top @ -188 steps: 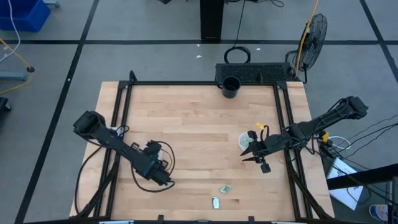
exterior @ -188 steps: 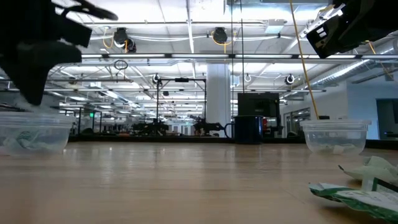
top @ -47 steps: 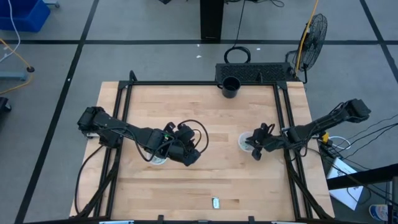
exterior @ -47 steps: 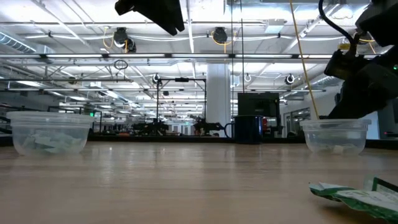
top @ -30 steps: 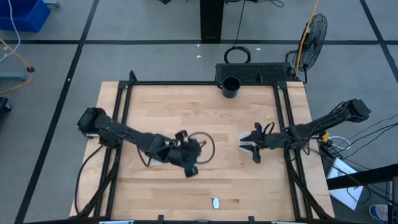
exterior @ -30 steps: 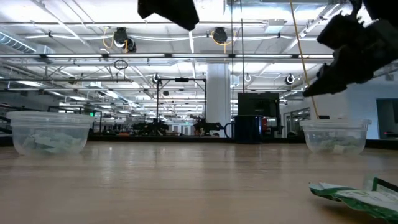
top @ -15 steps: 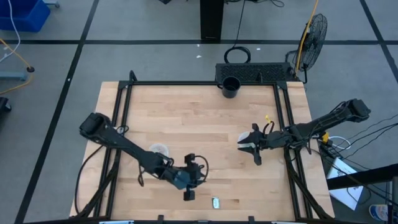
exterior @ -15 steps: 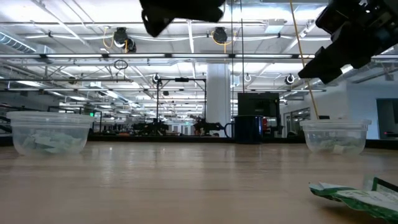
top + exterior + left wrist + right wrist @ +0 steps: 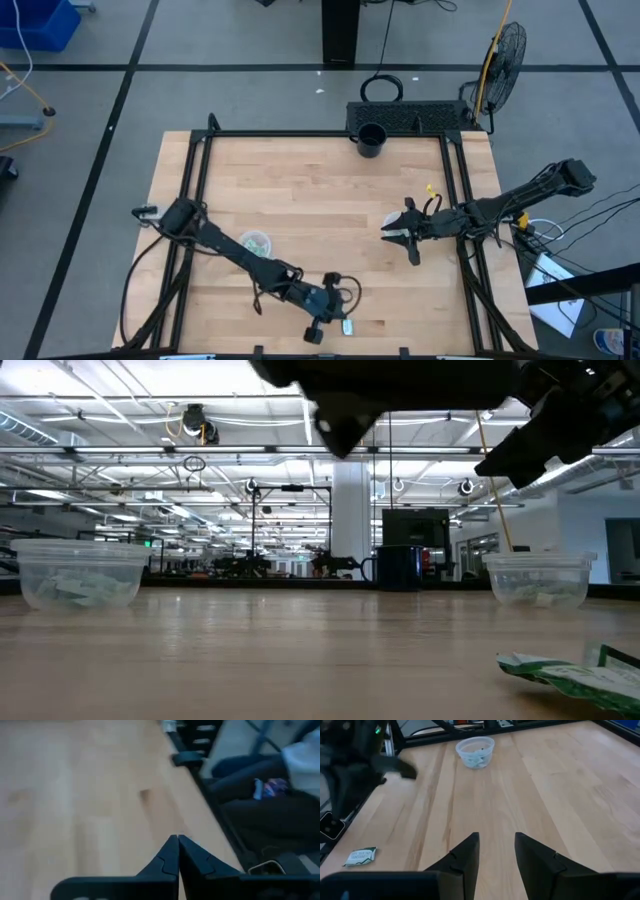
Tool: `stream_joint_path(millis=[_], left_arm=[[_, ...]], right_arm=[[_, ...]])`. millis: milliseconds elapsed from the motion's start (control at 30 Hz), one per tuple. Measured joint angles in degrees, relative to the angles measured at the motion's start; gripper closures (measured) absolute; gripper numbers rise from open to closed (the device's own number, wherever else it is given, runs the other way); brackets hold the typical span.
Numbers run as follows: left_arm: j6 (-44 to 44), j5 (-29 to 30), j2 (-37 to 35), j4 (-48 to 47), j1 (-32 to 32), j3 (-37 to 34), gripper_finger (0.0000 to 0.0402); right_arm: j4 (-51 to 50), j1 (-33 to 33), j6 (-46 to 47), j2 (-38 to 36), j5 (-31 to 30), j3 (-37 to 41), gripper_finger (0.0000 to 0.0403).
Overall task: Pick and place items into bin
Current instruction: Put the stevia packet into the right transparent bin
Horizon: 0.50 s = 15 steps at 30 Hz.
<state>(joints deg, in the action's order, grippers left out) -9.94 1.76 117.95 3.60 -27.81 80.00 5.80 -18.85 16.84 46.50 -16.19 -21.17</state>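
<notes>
One pale green crinkled piece (image 9: 347, 326) lies flat on the table by the near edge; it also shows in the low view (image 9: 565, 671) and the right wrist view (image 9: 360, 856). My left gripper (image 9: 312, 336) hovers just left of it, above the table, with its fingers shut (image 9: 177, 841). More green pieces rest inside the left clear cup (image 9: 256, 241) (image 9: 475, 751). My right gripper (image 9: 398, 243) hangs open (image 9: 497, 840) over the right clear cup (image 9: 540, 579), touching nothing.
A black mug (image 9: 370, 139) stands at the far edge, with a black tray and a fan beyond it. A black frame rail (image 9: 455, 190) runs around the table. Bare wood lies between the two cups.
My left arm has swung from beside the left cup toward the table's near edge and right, stretching out and ending next to the lone piece. My right gripper has stayed at about the same height above the right cup. The left cup has shifted a little to the right; the right cup and the piece have stayed put.
</notes>
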Motion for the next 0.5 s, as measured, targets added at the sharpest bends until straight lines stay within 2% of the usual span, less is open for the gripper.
stream_joint_path(millis=[100,333,500], left_arm=[[3.33,-3.10,3.26,0.89,0.06,2.01,0.0397],[7.98,-4.22,8.49,0.94,0.66,4.96,0.0397],[6.68,-10.83,9.41,0.81,1.60,5.97,0.0399]], right_arm=[[0.01,0.00,-0.02,0.00,-0.04,0.00,0.0287],[-0.31,0.00,-0.02,0.02,-0.07,0.02,0.0287],[-0.22,0.00,-0.02,0.00,-0.09,0.02,0.0287]])
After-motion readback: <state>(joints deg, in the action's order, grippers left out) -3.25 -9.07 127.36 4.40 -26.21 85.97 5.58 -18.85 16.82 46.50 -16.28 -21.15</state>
